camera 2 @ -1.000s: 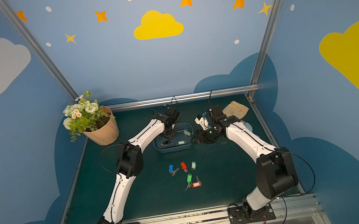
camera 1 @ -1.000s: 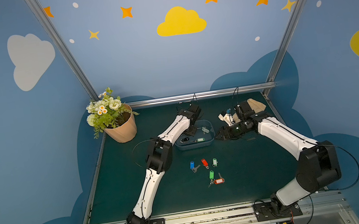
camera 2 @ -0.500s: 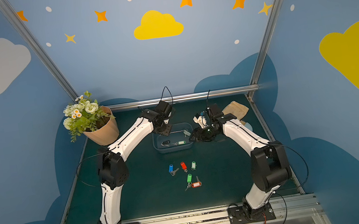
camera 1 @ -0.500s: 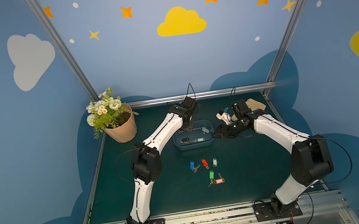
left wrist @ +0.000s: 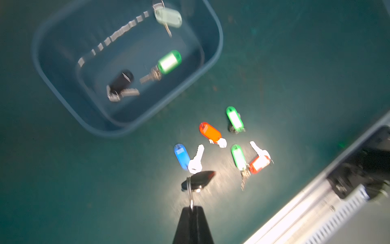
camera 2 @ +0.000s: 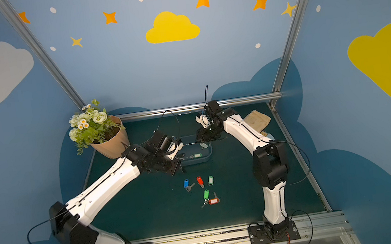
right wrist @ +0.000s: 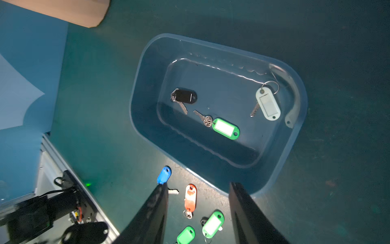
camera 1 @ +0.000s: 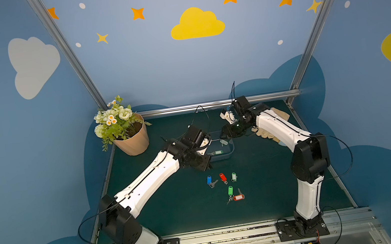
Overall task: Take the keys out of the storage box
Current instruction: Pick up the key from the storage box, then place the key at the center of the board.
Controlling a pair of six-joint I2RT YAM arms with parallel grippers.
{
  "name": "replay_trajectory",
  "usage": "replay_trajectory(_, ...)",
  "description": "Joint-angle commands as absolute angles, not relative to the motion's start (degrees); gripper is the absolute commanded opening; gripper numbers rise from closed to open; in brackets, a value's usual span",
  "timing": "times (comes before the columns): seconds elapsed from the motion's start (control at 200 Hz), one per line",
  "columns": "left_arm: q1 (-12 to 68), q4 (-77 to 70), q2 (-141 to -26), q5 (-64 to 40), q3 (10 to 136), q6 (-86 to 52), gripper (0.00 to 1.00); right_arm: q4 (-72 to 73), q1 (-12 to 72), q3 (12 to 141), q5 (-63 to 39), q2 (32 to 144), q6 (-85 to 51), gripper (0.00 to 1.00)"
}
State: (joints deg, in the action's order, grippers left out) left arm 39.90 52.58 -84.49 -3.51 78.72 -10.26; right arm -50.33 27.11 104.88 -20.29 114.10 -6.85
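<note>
The storage box (camera 1: 232, 148) (right wrist: 301, 101), a shallow blue-grey tub, sits mid-table. Inside lie three keys: a black-tagged one (right wrist: 185, 96), a green-tagged one (right wrist: 225, 128) and a pale mint one (right wrist: 268, 104). Several more keys lie on the mat in front of it, tagged blue (camera 1: 209, 180), red (camera 1: 222, 177), pale green (camera 1: 233, 176), green (camera 1: 230, 190) and orange (camera 1: 239, 197). My left gripper (left wrist: 193, 208) is shut on the ring of another black-tagged key (left wrist: 198, 180), which hangs above the mat beside the blue one. My right gripper (right wrist: 198, 190) is open and holds nothing, above the box's far right corner.
A peach flower pot (camera 1: 131, 140) stands at the back left. A beige cloth (camera 1: 280, 115) lies at the back right under the right arm. A metal rail (camera 1: 206, 239) runs along the front edge, and blue walls close in the other sides.
The left arm has drawn back from the box's far side to its near left corner, with the black-tagged key hanging from it. The right gripper has narrowed a little.
</note>
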Motion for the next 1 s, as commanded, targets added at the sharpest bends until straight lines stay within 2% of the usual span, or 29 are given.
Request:
replay_trajectory(0.0,41.5,49.1,-79.3,-9.5,73.2,-14.8,0.03,-58.3,29.0,110.6,-14.0,118.6,-4.8,0.48)
replay_trajectory(0.355,49.9,47.1,-73.7,-7.9,60.4,-20.2,0.03,-63.0,31.5,120.0,-7.1,126.5,-9.9,0.39)
replay_trajectory(0.551,50.1,44.3,-74.6,-7.9,55.0,-20.4,0.05,-65.0,32.8,123.2,-1.1,129.0,-11.8,0.40)
replay_trajectory(0.996,50.1,38.9,-81.6,-7.1,52.1,-20.5,0.15,-65.0,35.3,128.7,6.2,136.7,-12.6,0.39)
